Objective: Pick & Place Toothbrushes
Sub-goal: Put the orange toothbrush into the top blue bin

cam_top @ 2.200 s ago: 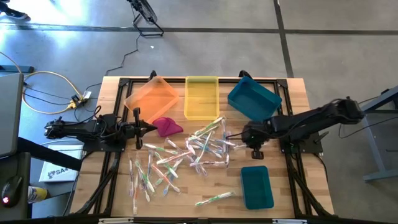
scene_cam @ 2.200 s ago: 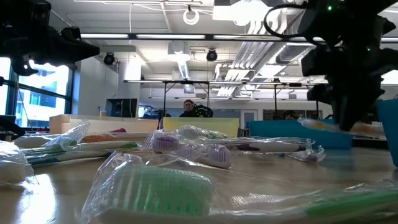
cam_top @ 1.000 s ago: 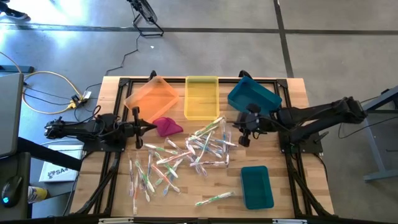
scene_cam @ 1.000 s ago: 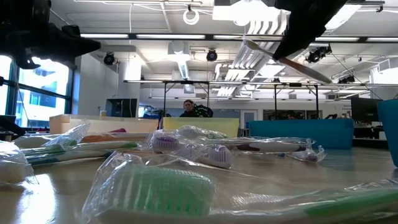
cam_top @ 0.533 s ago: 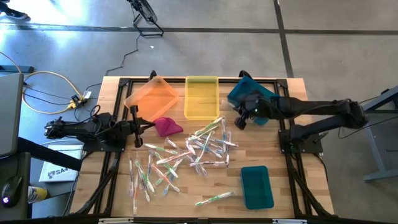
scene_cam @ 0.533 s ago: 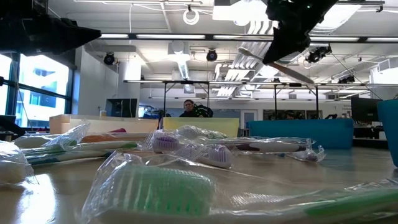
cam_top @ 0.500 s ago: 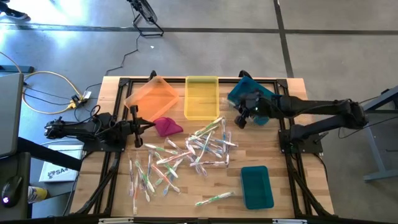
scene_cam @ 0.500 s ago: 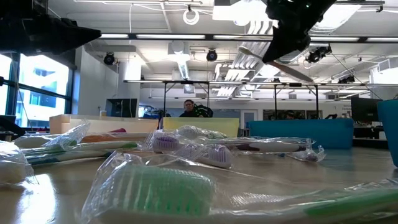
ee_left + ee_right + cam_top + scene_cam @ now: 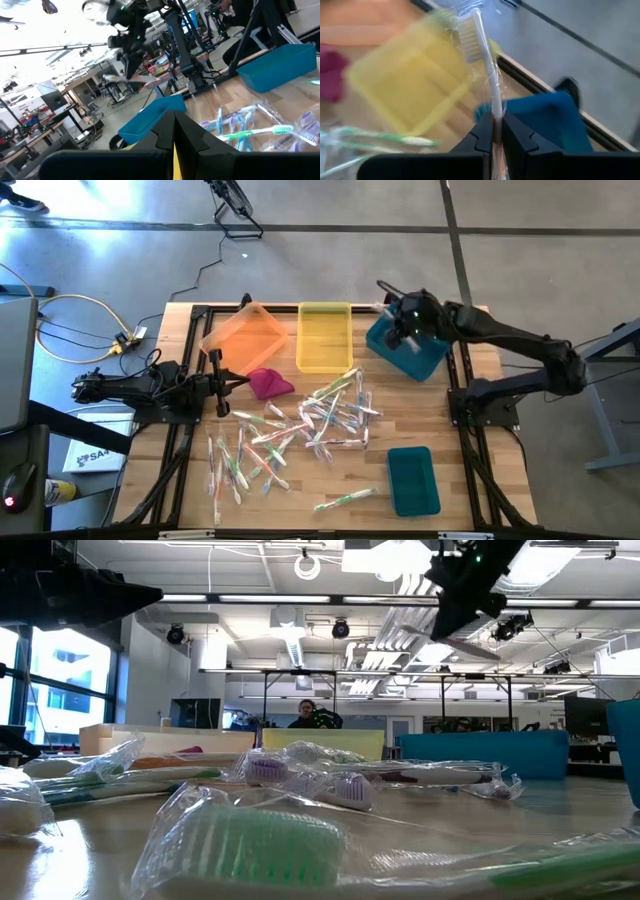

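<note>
On the table (image 9: 440, 480), most toothbrushes (image 9: 300, 430) lie near the yellow bin (image 9: 324, 337), the right gripper (image 9: 403, 315) pinches one wrapped toothbrush (image 9: 482, 60) above the teal bin (image 9: 408, 345), and the left gripper (image 9: 238, 386) waits pressed together.

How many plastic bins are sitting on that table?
4: an orange bin, a yellow bin and a tilted teal bin along the far edge, and another teal bin near the front right.

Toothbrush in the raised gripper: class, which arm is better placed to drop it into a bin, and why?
Right. Its gripper already holds the toothbrush above the teal bin; the left gripper rests shut beside the magenta cloth.
</note>
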Controlling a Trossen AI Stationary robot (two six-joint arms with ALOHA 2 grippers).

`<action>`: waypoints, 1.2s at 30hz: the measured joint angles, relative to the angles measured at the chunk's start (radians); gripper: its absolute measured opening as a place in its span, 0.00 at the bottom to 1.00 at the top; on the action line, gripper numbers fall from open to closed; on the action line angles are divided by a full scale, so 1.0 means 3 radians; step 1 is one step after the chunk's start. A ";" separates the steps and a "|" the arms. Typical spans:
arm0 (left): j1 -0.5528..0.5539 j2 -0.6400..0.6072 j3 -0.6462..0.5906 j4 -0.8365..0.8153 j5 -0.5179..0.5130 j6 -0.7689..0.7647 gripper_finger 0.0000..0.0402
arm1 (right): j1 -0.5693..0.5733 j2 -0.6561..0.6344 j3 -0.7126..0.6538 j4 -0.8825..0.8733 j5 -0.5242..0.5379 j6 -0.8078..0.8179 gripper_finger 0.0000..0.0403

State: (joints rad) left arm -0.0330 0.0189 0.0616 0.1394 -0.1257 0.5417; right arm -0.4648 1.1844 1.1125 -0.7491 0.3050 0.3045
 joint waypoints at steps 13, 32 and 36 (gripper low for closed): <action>0.0000 0.0000 0.0000 -0.0003 0.0001 0.0009 0.00 | -0.0770 0.0826 0.0002 -0.0221 -0.0267 0.0150 0.03; 0.0000 0.0000 0.0000 -0.0005 0.0003 0.0008 0.00 | -0.0972 0.1577 -0.0002 -0.0425 -0.0155 0.0444 0.03; 0.0000 0.0000 0.0000 -0.0005 0.0004 0.0008 0.00 | -0.0969 0.1583 -0.0002 -0.0450 -0.0146 0.0465 0.03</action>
State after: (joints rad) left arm -0.0330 0.0189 0.0616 0.1379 -0.1246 0.5442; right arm -0.7556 1.6592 1.1118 -0.8841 0.2612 0.4439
